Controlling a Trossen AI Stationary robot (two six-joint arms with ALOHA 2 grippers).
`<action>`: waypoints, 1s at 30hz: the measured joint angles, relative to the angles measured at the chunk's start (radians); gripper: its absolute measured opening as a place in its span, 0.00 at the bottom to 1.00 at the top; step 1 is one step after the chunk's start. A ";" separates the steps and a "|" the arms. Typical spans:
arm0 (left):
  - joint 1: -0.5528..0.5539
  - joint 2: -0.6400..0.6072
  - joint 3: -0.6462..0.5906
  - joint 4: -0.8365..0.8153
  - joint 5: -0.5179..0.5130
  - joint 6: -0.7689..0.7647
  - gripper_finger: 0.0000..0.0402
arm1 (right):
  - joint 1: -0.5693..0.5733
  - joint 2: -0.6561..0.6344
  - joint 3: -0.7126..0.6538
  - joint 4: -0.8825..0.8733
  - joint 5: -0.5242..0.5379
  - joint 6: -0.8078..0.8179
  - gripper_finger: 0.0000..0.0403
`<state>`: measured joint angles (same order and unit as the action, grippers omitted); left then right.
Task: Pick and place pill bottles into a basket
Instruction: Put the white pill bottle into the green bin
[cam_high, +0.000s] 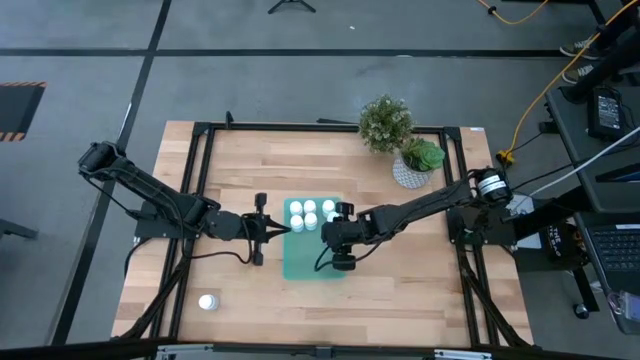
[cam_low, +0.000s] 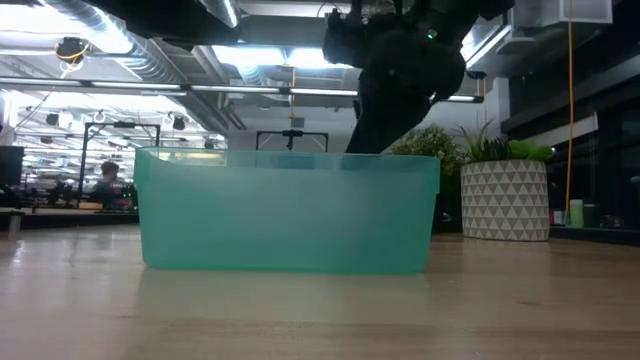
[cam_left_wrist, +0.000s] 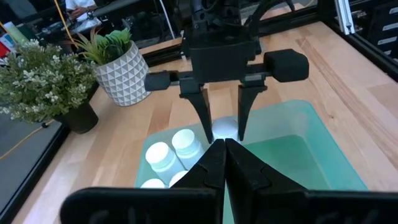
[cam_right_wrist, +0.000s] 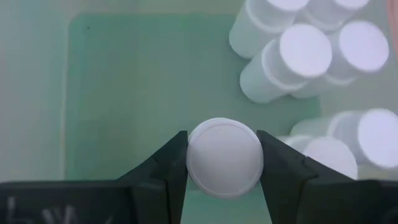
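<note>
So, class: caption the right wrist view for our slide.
Right end effector grips a pill bottle above the basket, beside bottles already inside.

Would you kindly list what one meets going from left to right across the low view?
Basket → right gripper, reaching down into the basket's right part → triangle-patterned plant pot.

Both arms were matte black with jointed tubular links, trailing black cables, and tapered wedge-shaped fingers (cam_left_wrist: 202, 112).
</note>
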<state>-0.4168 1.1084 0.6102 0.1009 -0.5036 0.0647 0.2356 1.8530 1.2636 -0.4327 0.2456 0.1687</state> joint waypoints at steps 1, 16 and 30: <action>0.000 0.000 0.000 -0.002 0.000 0.000 0.01 | 0.000 0.007 0.000 0.014 0.000 -0.007 0.38; 0.000 0.000 0.000 -0.021 0.000 -0.003 0.00 | -0.024 0.019 0.000 0.002 0.007 -0.014 0.39; 0.000 0.000 0.000 -0.023 0.000 -0.026 0.03 | -0.024 0.019 0.000 -0.015 0.006 0.000 0.53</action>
<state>-0.4168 1.1084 0.6098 0.0780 -0.5034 0.0391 0.2115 1.8717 1.2640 -0.4477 0.2517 0.1692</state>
